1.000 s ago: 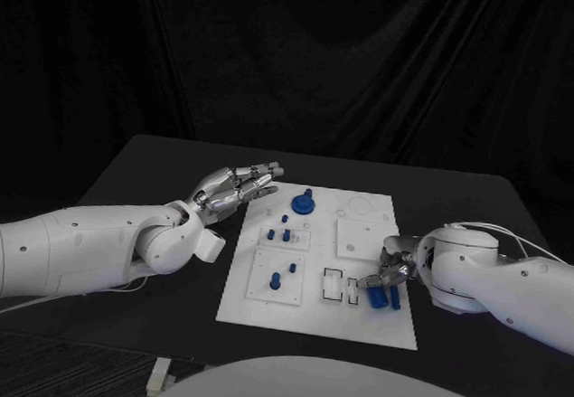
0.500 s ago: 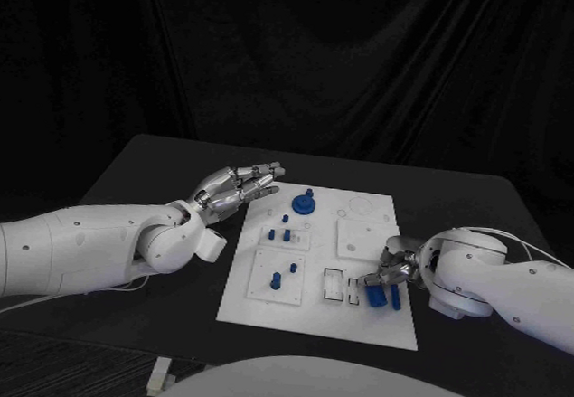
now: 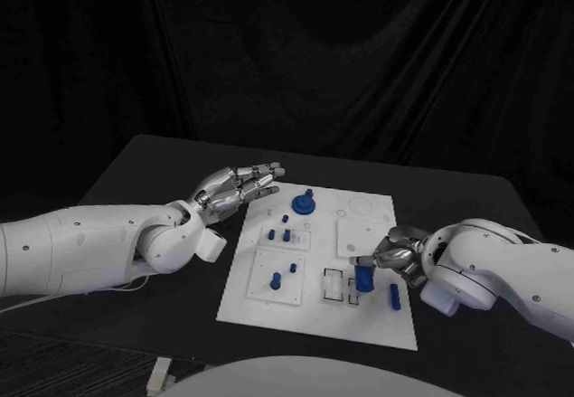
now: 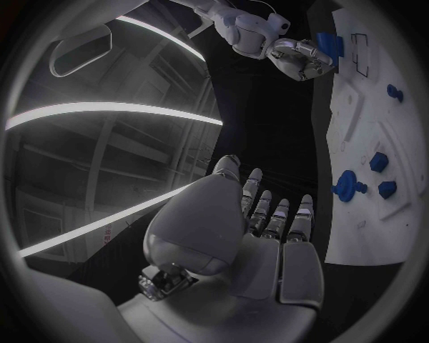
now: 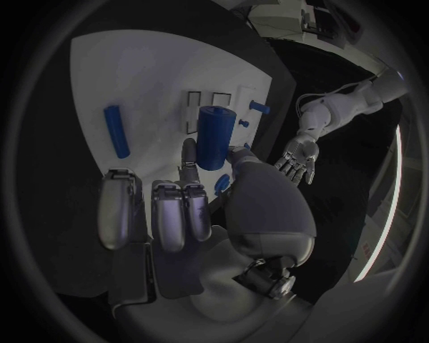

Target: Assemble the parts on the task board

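Head view: one white task board (image 3: 317, 309) sits on the black counter (image 3: 146, 167). Left hand (image 3: 236, 188) hovers just off the board's far left corner, fingers spread and holding nothing. Right hand (image 3: 390, 256) pinches one blue cylinder (image 3: 364, 277) above the board; a second blue cylinder (image 3: 395, 297) lies flat just beside those fingers.

Left wrist view: fingers (image 4: 284, 219) fanned apart, nothing in them, board (image 4: 368, 128) past the fingertips.

Right wrist view: same cylinder (image 5: 214, 137) pinched upright at the fingertips, and the lying cylinder (image 5: 116, 131) beyond them.
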